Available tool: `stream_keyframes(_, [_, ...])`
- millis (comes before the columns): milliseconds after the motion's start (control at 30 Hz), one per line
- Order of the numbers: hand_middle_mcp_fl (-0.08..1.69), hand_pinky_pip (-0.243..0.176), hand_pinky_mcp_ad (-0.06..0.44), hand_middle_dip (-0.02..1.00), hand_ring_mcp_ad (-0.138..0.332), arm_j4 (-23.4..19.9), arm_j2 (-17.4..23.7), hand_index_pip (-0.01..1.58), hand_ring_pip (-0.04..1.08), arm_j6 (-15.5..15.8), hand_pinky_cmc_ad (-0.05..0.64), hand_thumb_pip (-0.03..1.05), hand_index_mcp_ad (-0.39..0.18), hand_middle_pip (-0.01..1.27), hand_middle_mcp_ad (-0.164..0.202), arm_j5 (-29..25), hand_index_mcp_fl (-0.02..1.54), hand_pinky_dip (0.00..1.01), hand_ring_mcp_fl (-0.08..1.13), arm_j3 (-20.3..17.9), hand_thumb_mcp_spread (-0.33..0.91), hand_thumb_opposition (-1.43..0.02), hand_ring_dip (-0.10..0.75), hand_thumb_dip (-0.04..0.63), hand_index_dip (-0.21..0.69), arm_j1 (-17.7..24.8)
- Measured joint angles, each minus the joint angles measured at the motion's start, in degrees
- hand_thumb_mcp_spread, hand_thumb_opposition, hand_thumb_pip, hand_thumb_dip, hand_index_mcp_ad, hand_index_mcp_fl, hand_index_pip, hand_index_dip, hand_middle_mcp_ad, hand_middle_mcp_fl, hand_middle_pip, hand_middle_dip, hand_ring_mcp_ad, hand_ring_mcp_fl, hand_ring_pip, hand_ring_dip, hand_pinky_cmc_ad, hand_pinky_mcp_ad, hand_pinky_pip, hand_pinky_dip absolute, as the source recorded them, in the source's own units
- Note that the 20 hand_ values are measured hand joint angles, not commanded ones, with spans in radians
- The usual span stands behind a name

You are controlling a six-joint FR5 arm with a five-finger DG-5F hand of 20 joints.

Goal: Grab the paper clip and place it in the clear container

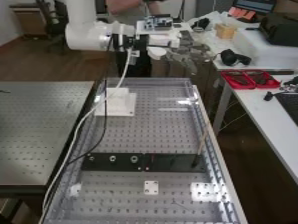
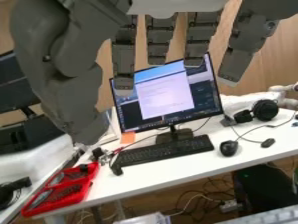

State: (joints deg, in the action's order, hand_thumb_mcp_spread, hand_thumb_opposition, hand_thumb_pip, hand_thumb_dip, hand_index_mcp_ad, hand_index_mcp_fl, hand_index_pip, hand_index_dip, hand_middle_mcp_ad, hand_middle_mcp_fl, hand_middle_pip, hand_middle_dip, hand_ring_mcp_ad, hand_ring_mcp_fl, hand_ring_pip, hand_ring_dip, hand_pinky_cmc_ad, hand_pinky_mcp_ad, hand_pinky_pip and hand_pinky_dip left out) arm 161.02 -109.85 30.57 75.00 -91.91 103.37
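While a white block (image 1: 120,107) is sitting toward the far-left corner of the tabletop (image 1: 143,135) in the high view and a slim stick (image 1: 203,139) is leaning up from a black bar (image 1: 171,161) near the right edge, a thin thing (image 1: 179,204), too small to tell whether it's the paper clip, is lying between bar and near edge. The hand (image 1: 183,50) is hanging open and empty beyond the far edge, fingers (image 2: 161,37) extending nearly straight, the arm (image 1: 88,35) coming in raised from the left.

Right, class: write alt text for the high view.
The hand of a robot arm hangs, fingers open, near the far end of a perforated bench bearing a white block and black plates. A white table alongside holds a red tray.
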Motion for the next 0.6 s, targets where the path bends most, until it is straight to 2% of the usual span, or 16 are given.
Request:
stream_keyframes(100, [0.01, -0.124, 0.293, 0.19, 0.129, 0.8, 2.6, 0.61, 0.13, -0.1, 0.360, 0.65, -0.120, 0.12, 0.021, 0.4, 0.14, 0.66, 0.01, -1.2, 0.32, -0.85, 0.075, 0.333, 0.164, -1.5])
stream_keyframes(300, [0.01, -0.124, 0.293, 0.19, 0.127, 1.7, 6.4, 0.47, 0.12, 1.1, 0.360, 0.60, -0.119, 0.12, 0.021, -0.2, 0.17, 0.66, -0.01, -2.9, 0.32, -0.85, 0.075, 0.333, 0.180, -4.5])
stream_keyframes(600, [0.01, -0.124, 0.295, 0.19, 0.127, 4.3, 8.7, 0.40, 0.12, 4.1, 0.379, 0.58, -0.119, 0.12, 0.019, 1.3, 0.19, 0.64, 0.00, -3.4, 0.32, -0.85, 0.079, 0.333, 0.222, -9.9])
